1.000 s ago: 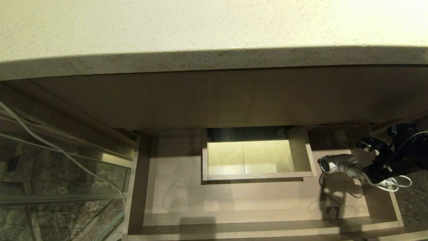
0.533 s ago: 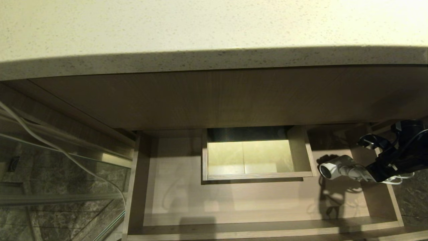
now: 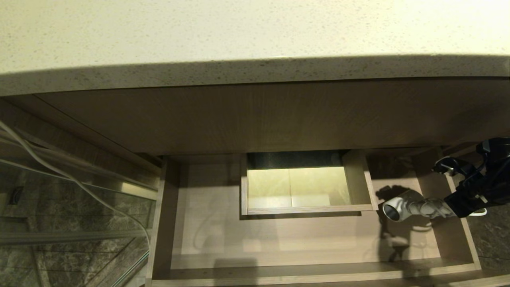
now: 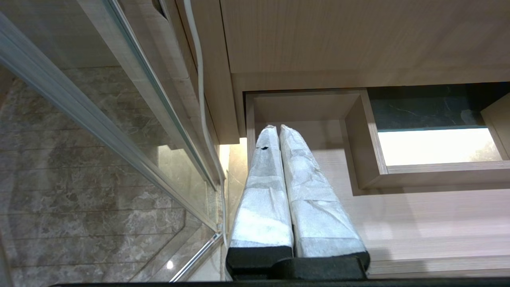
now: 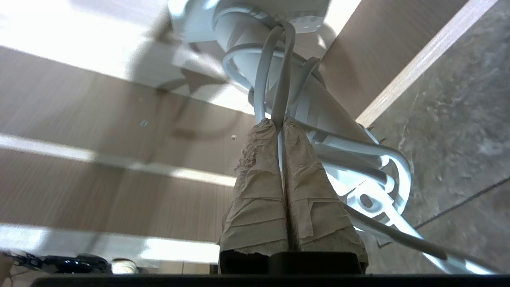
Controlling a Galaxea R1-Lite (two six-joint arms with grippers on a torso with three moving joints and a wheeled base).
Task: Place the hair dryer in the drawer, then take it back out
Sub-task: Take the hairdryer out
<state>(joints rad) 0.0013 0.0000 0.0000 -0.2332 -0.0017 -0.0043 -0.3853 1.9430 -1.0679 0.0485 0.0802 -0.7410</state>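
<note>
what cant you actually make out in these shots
- Hair dryer handle end: head view, covered by the right gripper and arm; the right wrist view cuts off its barrel at the frame edge.
- How high the dryer hangs above the drawer floor: no view settles it.
- Drawer's front face: head view, cut off at the frame's lower edge.
- Left gripper: absent from the head view, shown only in the left wrist view.
</note>
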